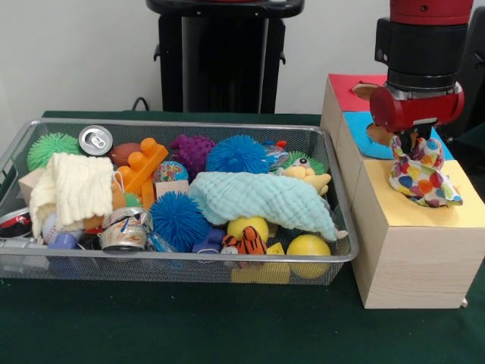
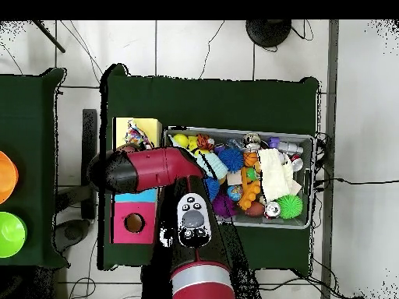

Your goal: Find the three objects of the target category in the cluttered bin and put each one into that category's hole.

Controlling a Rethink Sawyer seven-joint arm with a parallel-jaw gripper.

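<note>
My gripper (image 1: 415, 142) hangs over the yellow end of the wooden sorting box (image 1: 413, 258), shut on a white cloth with coloured spots (image 1: 424, 178). The cloth's lower folds rest on the yellow top and hide that hole. From above, the spotted cloth (image 2: 136, 136) lies on the yellow section (image 2: 122, 128), and the arm covers the gripper. In the wire bin (image 1: 182, 123) a pale yellow cloth (image 1: 72, 186) lies at the left. A mint cloth (image 1: 265, 199) is draped over toys at the right. Overhead shows the pale cloth (image 2: 273, 173) and the mint cloth (image 2: 209, 163).
The box also has a blue section with a hole (image 1: 377, 135) and a red section with a hole (image 1: 364, 91). The bin (image 2: 241, 132) is crowded with spiky balls (image 1: 178, 218), yellow balls (image 1: 308, 246), orange blocks (image 1: 142, 165) and cans (image 1: 95, 139).
</note>
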